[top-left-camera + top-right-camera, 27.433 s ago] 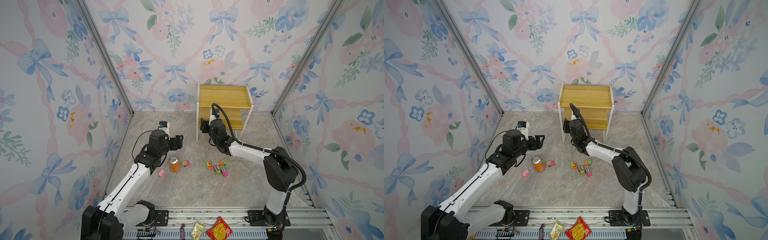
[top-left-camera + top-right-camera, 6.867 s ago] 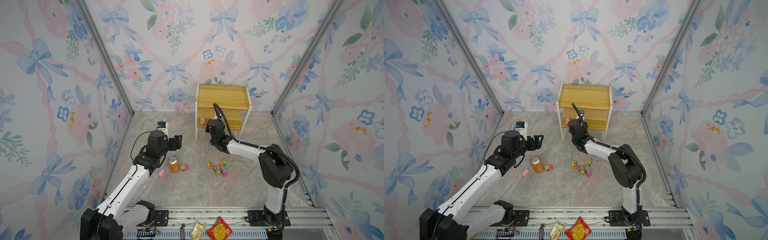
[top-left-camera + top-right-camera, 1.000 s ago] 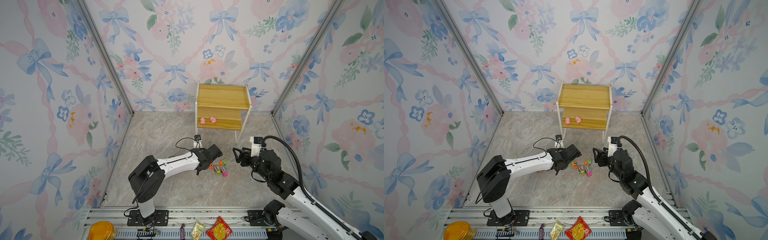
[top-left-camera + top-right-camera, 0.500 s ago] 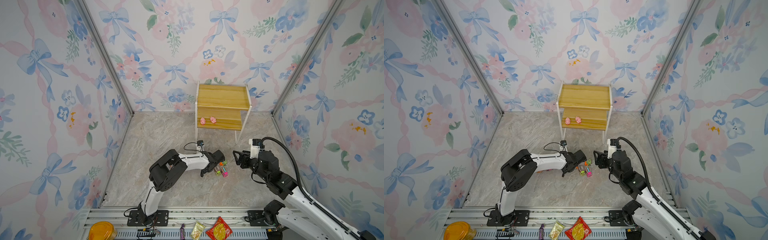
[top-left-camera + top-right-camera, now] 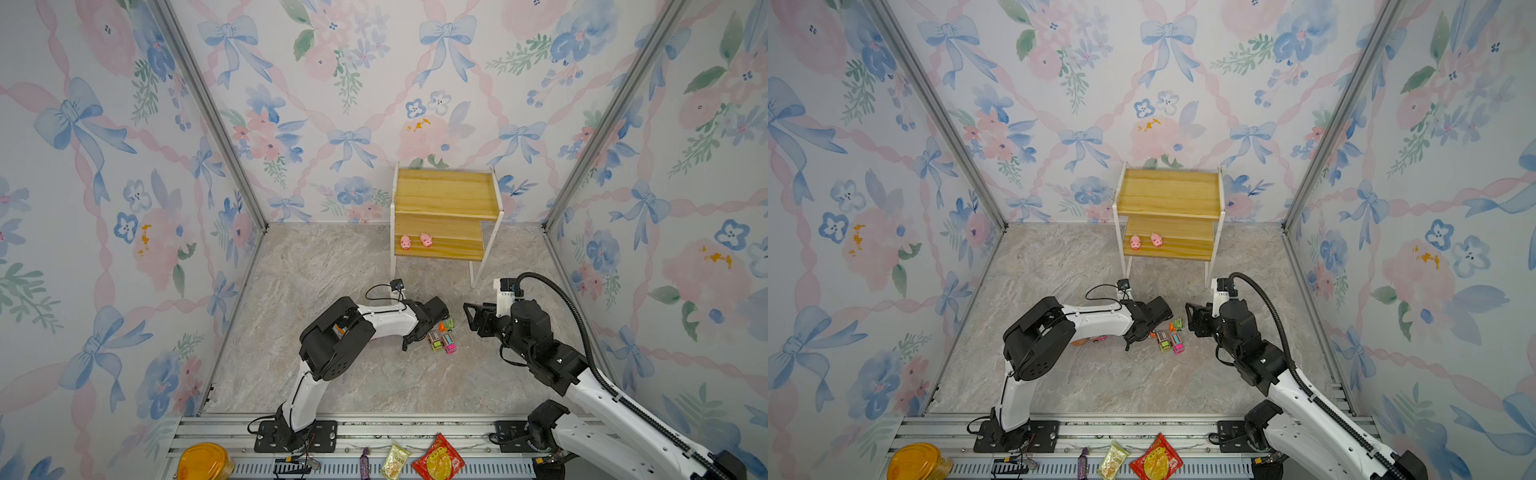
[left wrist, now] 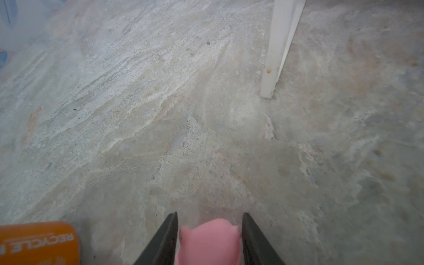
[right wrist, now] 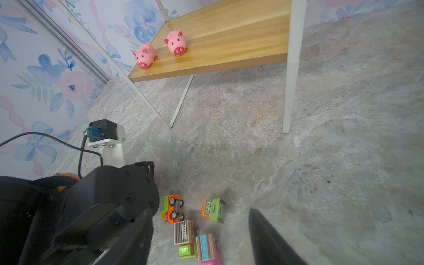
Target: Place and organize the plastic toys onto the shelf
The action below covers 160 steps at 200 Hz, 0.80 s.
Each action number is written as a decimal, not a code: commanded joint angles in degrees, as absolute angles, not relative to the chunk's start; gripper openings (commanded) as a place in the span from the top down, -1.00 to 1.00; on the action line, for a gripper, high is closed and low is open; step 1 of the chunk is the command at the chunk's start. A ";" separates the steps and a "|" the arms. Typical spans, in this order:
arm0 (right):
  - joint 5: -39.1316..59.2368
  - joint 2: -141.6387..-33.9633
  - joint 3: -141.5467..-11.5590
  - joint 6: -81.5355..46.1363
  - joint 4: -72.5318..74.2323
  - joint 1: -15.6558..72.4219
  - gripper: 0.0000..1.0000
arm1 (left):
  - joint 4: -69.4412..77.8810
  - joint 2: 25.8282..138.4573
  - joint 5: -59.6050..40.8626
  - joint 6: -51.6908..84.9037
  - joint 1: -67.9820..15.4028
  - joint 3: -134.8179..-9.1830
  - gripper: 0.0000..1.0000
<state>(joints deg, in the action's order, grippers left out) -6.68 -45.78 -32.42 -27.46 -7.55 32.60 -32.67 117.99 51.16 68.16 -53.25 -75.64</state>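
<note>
My left gripper is shut on a pink pig, low over the floor. In both top views it reaches right, beside the toy trucks. Another small truck lies under the left forearm. The right gripper hangs open just right of the trucks: an overturned orange one, a green one, a grey-roofed one and a pink one. Two pigs stand on the lower board of the shelf.
An orange can lies on the floor beside the left gripper. A white shelf leg stands ahead of it. Snack packets and an orange-lidded tub sit on the front rail. Flowered walls close in three sides.
The left arm's elbow has swung right and folded up, while its gripper has moved beside the trucks with the pig. The right arm has swung away from the shelf.
</note>
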 commanded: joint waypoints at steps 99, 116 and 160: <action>-6.92 -46.41 -32.11 -26.65 -6.16 32.49 -0.35 | -32.96 110.92 44.61 67.24 -54.04 -74.02 -0.46; -7.56 -46.66 -32.57 -26.15 -6.22 33.21 -0.36 | -32.29 107.91 43.54 64.16 -53.79 -73.92 -0.64; -11.05 -48.25 -34.55 -24.33 -5.98 37.18 -0.41 | -29.55 98.44 33.77 54.38 -49.36 -72.25 -0.94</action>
<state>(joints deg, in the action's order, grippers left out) -8.03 -47.29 -32.47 -26.15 -6.68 34.81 -30.81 103.13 40.42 61.30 -52.69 -73.71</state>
